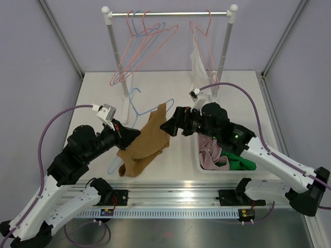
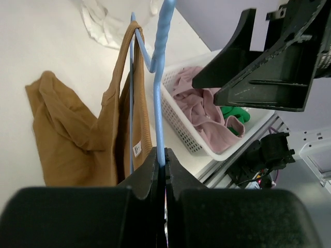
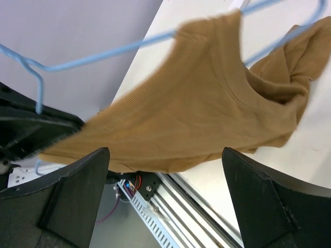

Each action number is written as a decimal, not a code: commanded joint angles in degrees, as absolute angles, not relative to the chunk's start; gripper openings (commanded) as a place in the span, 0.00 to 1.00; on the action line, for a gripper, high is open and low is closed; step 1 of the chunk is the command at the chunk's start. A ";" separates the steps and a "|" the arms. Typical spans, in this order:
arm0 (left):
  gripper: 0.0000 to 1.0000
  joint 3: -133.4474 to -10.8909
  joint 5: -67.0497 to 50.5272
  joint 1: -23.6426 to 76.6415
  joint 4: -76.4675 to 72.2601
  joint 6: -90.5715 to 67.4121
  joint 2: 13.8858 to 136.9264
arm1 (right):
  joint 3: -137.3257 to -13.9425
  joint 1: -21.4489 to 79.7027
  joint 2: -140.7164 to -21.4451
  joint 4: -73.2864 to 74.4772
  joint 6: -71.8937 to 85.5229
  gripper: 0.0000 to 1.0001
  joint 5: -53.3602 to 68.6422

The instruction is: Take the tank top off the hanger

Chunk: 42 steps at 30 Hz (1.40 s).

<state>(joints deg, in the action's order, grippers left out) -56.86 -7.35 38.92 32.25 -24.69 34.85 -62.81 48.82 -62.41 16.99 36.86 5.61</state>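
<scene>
The tan tank top [image 1: 146, 143] hangs partly on a light blue hanger [image 1: 135, 109], its lower part heaped on the table. My left gripper [image 1: 135, 134] is shut on the hanger's blue wire [image 2: 159, 119], with the tank top [image 2: 77, 135] draped to its right. My right gripper [image 1: 166, 127] is open right beside the top's upper strap. In the right wrist view its two fingers [image 3: 77, 204] stand wide apart, with the tank top [image 3: 191, 113] spread ahead of them and the hanger wire [image 3: 103, 54] above.
A white basket [image 1: 199, 164] with pink and green clothes sits under the right arm; it also shows in the left wrist view [image 2: 181, 126]. A clothes rack [image 1: 170, 14] at the back holds pink and blue hangers and a white garment [image 1: 198, 64].
</scene>
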 commanded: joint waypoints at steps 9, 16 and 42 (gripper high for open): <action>0.00 -48.08 -9.23 39.29 25.75 -28.83 26.81 | -71.72 57.13 -75.67 12.75 35.52 0.83 -17.58; 0.00 -45.53 -11.16 39.29 25.66 -29.71 25.05 | -72.95 57.13 -79.19 10.37 32.52 0.67 -18.89; 0.00 -45.70 -9.66 39.29 33.57 -28.74 22.50 | -71.46 51.07 -80.68 16.61 26.28 0.00 -30.50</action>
<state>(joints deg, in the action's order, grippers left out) -44.84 -8.36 39.03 33.95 -29.06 24.05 -70.17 54.68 -81.38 16.19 28.40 -25.02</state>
